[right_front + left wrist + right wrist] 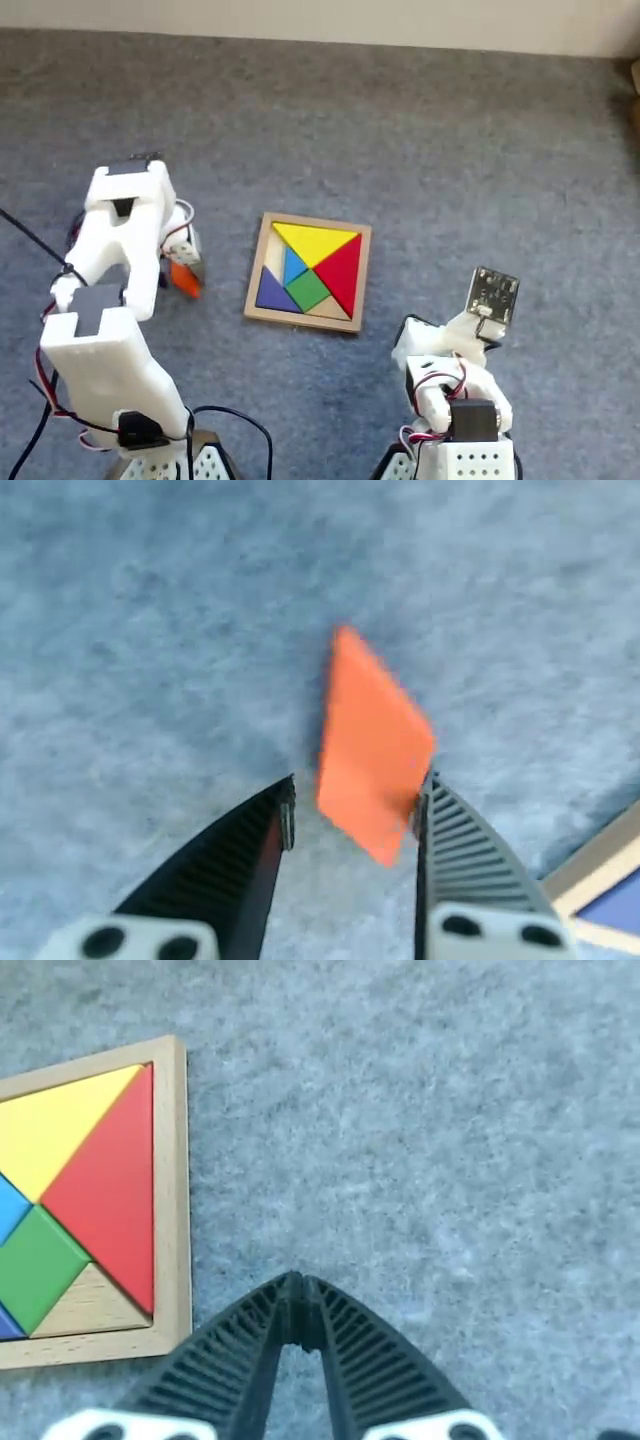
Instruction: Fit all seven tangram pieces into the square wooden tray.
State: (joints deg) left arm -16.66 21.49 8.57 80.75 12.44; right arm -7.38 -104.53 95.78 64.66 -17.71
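**Q:** Nearest you, how does the right gripper (300,1305) stand?

**A:** Its fingers are pressed together on nothing. It sits low over the carpet (450,1110), at about 4 o'clock from the tray (300,320).

**Q:** And the left gripper (356,788)?

**A:** It is spread and points down at the carpet, at 9 o'clock from the tray. The orange piece (375,735) sits between its fingers. One finger (432,825) touches an edge and the other stands just clear, so nothing is pinched. You cannot tell whether the piece lies flat.

**Q:** Which step is in hand?

**A:** By judgement, the pickup of the last loose piece. Farther off, the tray holds:
- a yellow triangle (310,240)
- a red triangle (342,270)
- a light blue piece (293,265)
- a green square (308,290)
- a dark blue triangle (272,292)

The tan triangle (328,307) at its 5 o'clock may be a plain piece or bare floor; you cannot tell which. A pale strip (268,255) along its 9 o'clock side looks unfilled.

**Q:** What does the next move call for?

**A:** Close squarely on two opposite edges and lift. Carry the piece toward 3 o'clock and turn it to the slant of the gap. Then lower it flat, clear of the rim and the dark blue triangle.
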